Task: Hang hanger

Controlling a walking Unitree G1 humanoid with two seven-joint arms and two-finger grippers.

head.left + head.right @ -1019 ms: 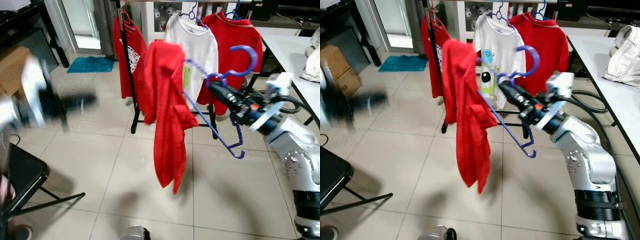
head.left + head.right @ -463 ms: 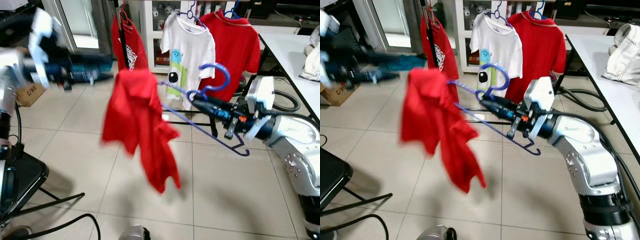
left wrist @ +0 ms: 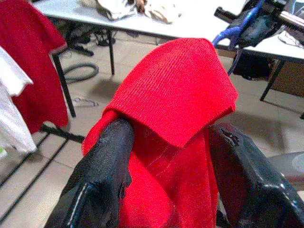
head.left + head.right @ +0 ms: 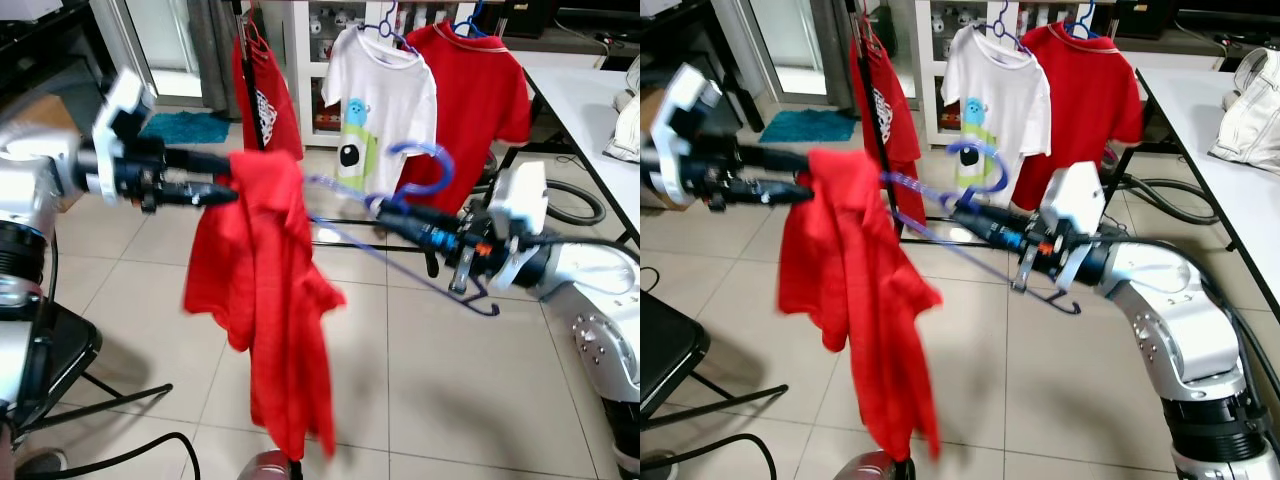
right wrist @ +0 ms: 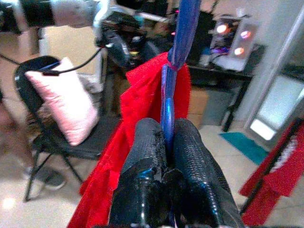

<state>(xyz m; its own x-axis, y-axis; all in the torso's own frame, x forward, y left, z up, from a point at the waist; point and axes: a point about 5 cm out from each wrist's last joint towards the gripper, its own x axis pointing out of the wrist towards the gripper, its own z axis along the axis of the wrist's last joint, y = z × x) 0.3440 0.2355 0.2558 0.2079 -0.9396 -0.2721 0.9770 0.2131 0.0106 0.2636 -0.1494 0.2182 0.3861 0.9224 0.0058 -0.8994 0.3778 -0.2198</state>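
A blue hanger [image 4: 425, 165] is pinched at its neck by my right gripper [image 4: 380, 207], fingers shut on it [image 5: 166, 130]. Its long bar slants from the shirt down to a hooked end [image 4: 485, 305]. A red shirt [image 4: 265, 290] droops from the bar's far end, one shoulder on it and the rest hanging loose. My left gripper [image 4: 228, 180] reaches in from the left at shoulder height. In the left wrist view its two fingers [image 3: 102, 171] stand apart, open, with a fold of the red cloth [image 3: 175, 95] draped between them.
A black clothes rack [image 4: 250, 100] behind holds a red shirt [image 4: 265, 95], a white printed T-shirt [image 4: 385, 100] and a red polo [image 4: 475, 90]. A white table [image 4: 585, 95] runs along the right. A black chair [image 4: 50, 350] stands at my lower left, cables on the tiled floor.
My left arm has swung up from the left and put its fingers around the red shirt's shoulder. The right gripper has carried the hanger leftward; the shirt has swung and now hangs longer.
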